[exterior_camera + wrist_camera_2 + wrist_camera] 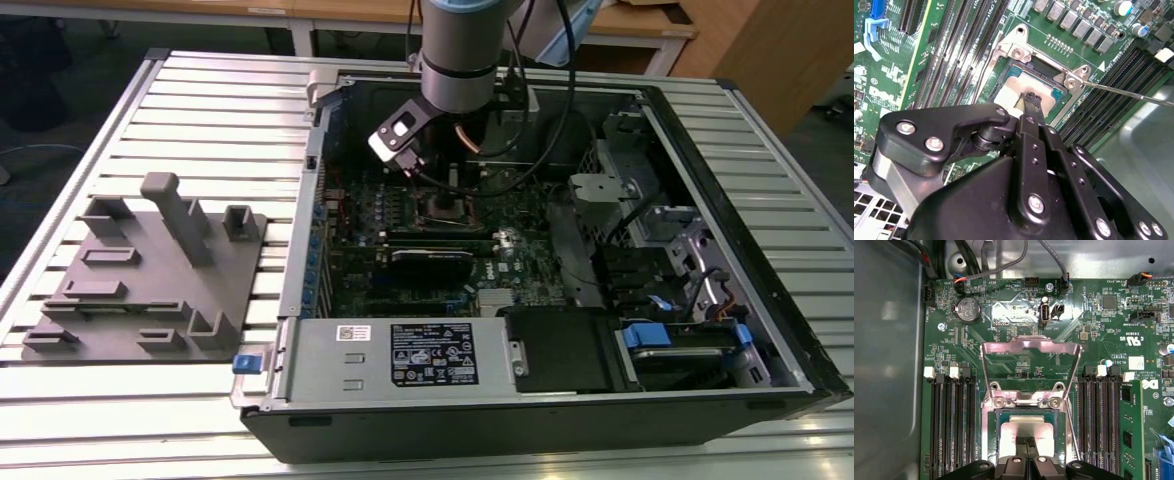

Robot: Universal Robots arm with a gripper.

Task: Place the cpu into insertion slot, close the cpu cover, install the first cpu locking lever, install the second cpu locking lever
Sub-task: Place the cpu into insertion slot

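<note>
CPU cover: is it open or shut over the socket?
Open. In the first wrist view the cover is swung back on its hinge and the cpu lies bare in the socket.

Dull silver metal cpu (1019,427), shiny bare-metal cpu cover (1029,346), glossy green circuit board (1094,340)
</note>
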